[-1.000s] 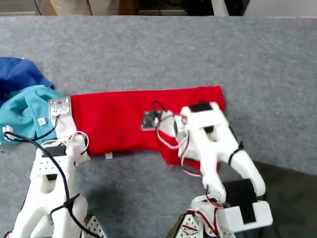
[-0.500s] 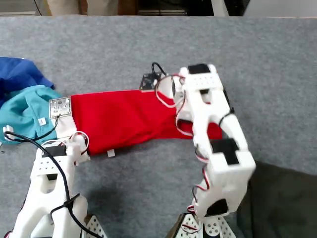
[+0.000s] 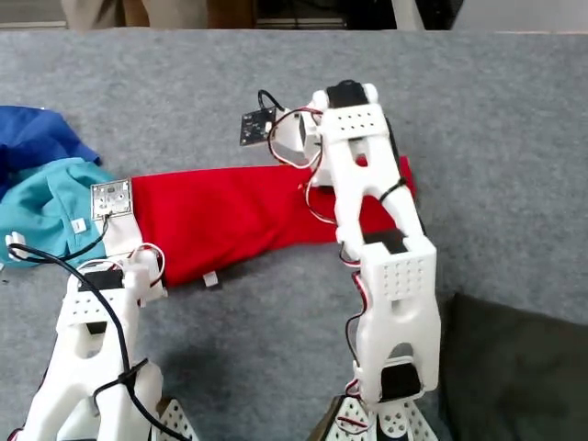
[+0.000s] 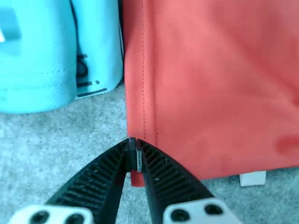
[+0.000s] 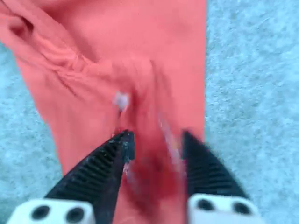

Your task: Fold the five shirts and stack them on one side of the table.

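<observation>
Overhead, the red shirt (image 3: 230, 216) lies as a long band across the grey surface (image 3: 496, 119), its long axis running from the left arm (image 3: 92, 312) beside the teal shirt (image 3: 50, 207) to the outstretched right arm (image 3: 354, 129). Close up, the left fingers (image 4: 107, 172) are pinched tight on its hem corner; the right fingers (image 5: 105, 161) stand parted astride a ridge of red cloth.

Left end effector (image 4: 134, 147) pinched closed; right end effector (image 5: 156, 137) parted, arm outstretched.
</observation>
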Robot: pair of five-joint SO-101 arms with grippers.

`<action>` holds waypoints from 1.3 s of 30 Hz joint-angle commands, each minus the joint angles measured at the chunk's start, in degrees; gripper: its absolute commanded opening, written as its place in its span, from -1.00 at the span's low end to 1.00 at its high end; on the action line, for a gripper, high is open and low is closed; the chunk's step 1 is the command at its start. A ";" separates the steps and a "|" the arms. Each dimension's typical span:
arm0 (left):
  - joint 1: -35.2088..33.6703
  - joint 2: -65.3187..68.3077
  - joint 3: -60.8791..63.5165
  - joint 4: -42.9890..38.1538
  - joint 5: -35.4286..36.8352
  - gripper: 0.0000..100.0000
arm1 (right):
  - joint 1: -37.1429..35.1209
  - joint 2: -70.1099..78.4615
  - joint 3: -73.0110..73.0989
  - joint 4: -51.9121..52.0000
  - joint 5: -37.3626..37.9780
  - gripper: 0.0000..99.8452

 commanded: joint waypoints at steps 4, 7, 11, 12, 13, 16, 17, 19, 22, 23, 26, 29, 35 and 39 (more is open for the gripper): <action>-0.09 -1.01 -0.26 -0.70 -0.35 -0.96 | 0.04 -5.76 -6.90 9.05 -1.14 -0.24; -0.09 -1.01 -0.26 -0.70 -0.35 -0.96 | 0.48 -10.24 -3.91 10.81 -2.73 -0.42; -0.09 -1.01 -0.26 -0.62 -0.35 -0.96 | -0.92 -16.66 9.98 10.11 -5.10 -0.92; -0.09 -1.01 -0.26 -0.62 -0.35 -0.96 | -1.63 -17.71 14.29 8.88 -5.80 -1.00; -0.09 -1.01 -0.35 -0.53 -0.35 -0.96 | -1.98 -18.68 18.77 6.86 -7.21 -0.96; 0.00 -1.01 -0.44 -0.26 -0.35 -0.96 | -2.15 -20.79 31.52 -4.66 -14.59 -0.94; 0.00 -1.01 -0.53 -0.18 -0.35 -0.96 | -1.98 -21.05 35.30 -8.88 -16.09 -0.96; 0.00 -1.01 -0.88 0.70 -0.35 -0.96 | -1.89 -20.70 41.54 -15.30 -16.70 -0.98; -0.09 -1.54 -1.49 3.69 -0.44 -0.96 | -1.98 -18.95 47.69 -19.34 -16.79 -0.98; -0.44 -1.54 -1.93 5.10 -0.53 -0.96 | -1.98 -18.24 48.84 -19.25 -16.70 -0.98; -0.62 -1.63 -4.13 10.11 -4.31 -0.96 | -1.89 -17.89 51.82 -18.29 -14.86 -0.98; -0.62 -1.63 -8.53 14.95 -8.26 -0.96 | -1.89 -20.35 52.09 -18.11 -14.24 -0.98; -9.49 -1.19 -23.47 21.36 -8.35 -0.96 | -2.24 -33.71 51.30 -16.79 -16.18 -0.97; -15.03 -0.92 -29.27 21.98 -2.20 -0.91 | -1.80 -45.41 51.21 -14.59 -16.70 -0.97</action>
